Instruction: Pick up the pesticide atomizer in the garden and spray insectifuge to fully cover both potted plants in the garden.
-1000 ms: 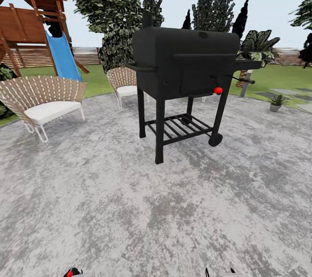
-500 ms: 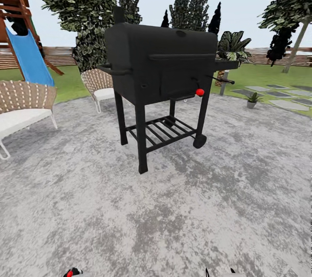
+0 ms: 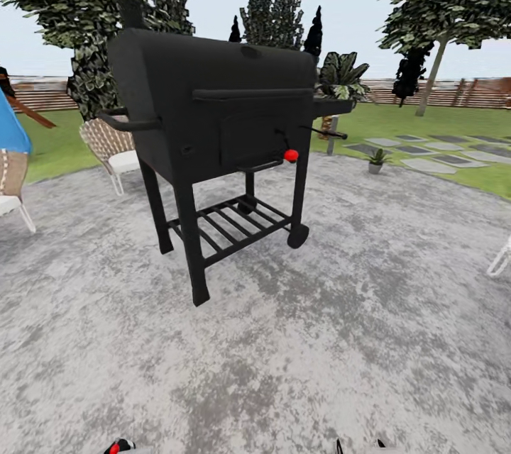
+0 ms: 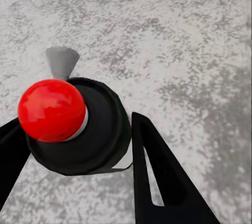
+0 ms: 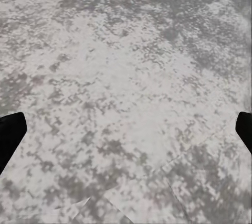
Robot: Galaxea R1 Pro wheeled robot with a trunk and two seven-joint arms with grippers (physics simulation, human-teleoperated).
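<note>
A blue slide (image 3: 11,129) is seen at the far left of the garden, then a wicker chair (image 3: 108,145). A black grill (image 3: 213,113) is stood on the grey stone patio (image 3: 355,326). A small grey pot (image 3: 375,167) is set at the patio's edge, near the stepping stones (image 3: 440,156). The pesticide atomizer (image 4: 102,129), red-capped, is gripped between the jaws of the left gripper (image 4: 71,124). The jaws of the right gripper (image 5: 126,129) are spread wide over bare patio.

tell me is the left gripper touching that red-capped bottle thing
Touching. In the left wrist view the left gripper has a finger pressed against each side of the bottle, with no gap.
</note>
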